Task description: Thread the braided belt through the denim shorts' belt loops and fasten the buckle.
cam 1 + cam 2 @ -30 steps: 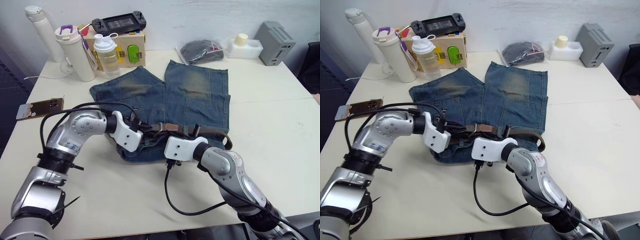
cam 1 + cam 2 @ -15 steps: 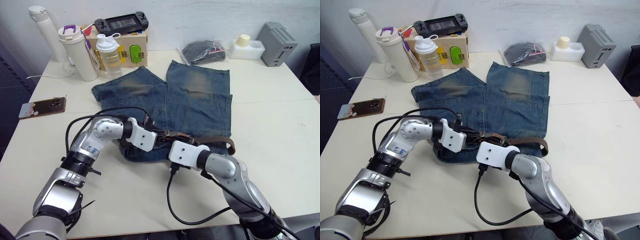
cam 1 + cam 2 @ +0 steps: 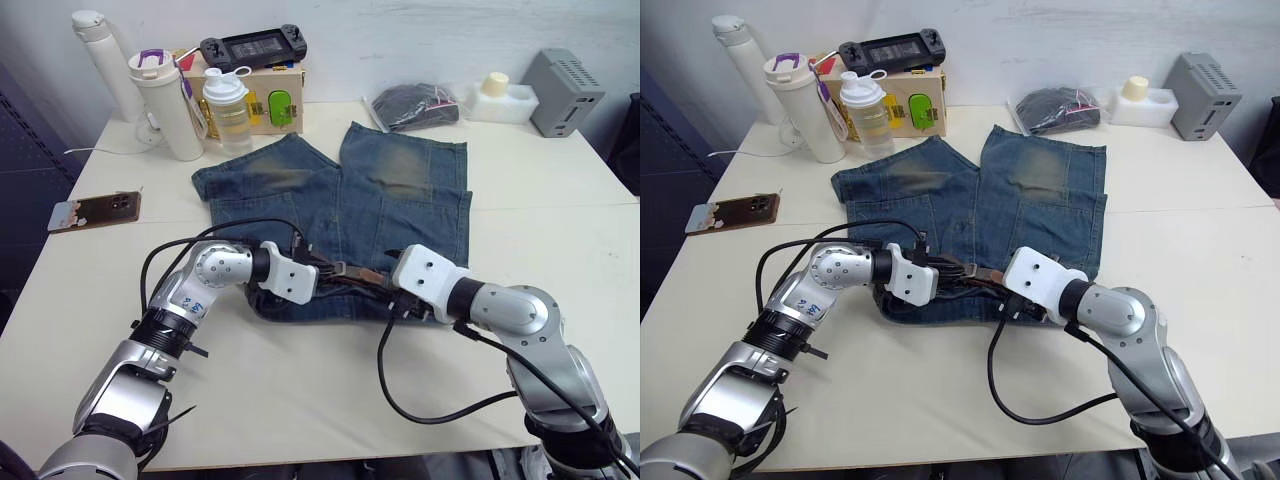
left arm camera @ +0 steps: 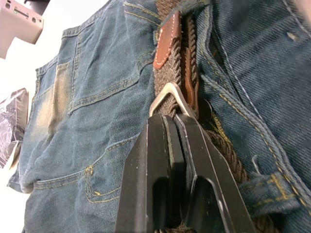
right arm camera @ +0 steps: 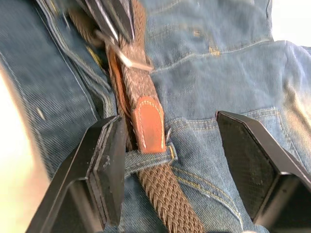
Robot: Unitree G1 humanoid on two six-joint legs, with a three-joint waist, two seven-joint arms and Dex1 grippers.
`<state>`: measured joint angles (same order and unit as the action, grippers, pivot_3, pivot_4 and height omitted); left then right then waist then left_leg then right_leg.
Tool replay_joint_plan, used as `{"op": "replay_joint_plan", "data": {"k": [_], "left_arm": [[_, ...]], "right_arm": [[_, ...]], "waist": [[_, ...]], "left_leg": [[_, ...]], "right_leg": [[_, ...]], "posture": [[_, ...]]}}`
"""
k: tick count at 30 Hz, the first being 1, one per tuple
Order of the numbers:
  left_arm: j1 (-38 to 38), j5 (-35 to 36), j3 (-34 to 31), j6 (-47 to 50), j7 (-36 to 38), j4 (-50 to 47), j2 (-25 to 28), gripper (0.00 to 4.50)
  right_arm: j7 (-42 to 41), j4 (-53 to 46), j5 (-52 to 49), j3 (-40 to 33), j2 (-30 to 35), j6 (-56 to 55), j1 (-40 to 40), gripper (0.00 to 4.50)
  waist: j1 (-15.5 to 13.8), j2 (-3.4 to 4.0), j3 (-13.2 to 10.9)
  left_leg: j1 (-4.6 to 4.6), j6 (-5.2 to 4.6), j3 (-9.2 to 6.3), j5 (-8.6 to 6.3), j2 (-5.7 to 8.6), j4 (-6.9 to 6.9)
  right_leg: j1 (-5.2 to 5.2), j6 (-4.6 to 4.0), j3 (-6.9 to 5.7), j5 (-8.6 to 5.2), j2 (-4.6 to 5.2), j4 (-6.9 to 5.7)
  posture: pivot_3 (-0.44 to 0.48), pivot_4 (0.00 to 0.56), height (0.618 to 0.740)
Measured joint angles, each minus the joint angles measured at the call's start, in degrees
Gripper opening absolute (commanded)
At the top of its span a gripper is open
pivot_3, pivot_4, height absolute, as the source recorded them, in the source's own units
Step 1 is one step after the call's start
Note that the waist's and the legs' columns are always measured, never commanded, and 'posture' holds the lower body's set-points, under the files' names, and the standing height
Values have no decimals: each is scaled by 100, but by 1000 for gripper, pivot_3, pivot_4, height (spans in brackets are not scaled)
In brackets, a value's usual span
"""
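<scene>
Left claw (image 4: 170, 121) clamps the buckle (image 4: 170, 97) (wrist view shows it); right claw (image 5: 182, 160) gapes over the braided belt (image 5: 146, 92)

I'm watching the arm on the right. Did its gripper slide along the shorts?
Yes. The right gripper moved toward the robot's right along the waistband of the denim shorts, now nearer their right edge.

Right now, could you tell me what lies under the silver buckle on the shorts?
Under the buckle lies the braided belt, resting on the denim shorts. The left gripper, shut on the buckle, covers its near part.
</scene>
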<state>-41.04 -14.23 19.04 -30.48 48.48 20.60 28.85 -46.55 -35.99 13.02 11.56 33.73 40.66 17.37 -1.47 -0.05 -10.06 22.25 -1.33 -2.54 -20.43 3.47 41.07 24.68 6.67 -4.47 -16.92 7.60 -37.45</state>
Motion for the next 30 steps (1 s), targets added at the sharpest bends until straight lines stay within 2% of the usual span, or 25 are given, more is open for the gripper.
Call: {"op": "replay_joint_plan", "data": {"k": [6,23,29,30], "left_arm": [[204,325,-44,374,123,-162,-127,0],[269,372,-48,427,164,-232,-117,0],[300,372,-52,437,163,-272,-114,0],[303,372,-52,439,162,-273,-114,0]], "right_arm": [[283,166,178,251,137,-324,-62,3186],[811,686,499,520,78,-538,242,3186],[884,704,895,1003,101,-874,237,3186],[910,712,945,1046,92,-911,237,2675]], "waist": [[-5,0,0],[-2,0,0],[1,0,0],[2,0,0]], "left_leg": [[2,0,-1,0,1,3],[2,0,-1,0,1,2],[2,0,-1,0,1,2],[2,0,0,0,1,2]], "right_leg": [[-1,2,1,1,2,1],[0,1,1,1,1,2],[0,2,2,1,1,2],[0,2,2,1,1,2]], "posture": [[0,150,682],[0,150,682],[0,150,682],[0,150,682]]}}
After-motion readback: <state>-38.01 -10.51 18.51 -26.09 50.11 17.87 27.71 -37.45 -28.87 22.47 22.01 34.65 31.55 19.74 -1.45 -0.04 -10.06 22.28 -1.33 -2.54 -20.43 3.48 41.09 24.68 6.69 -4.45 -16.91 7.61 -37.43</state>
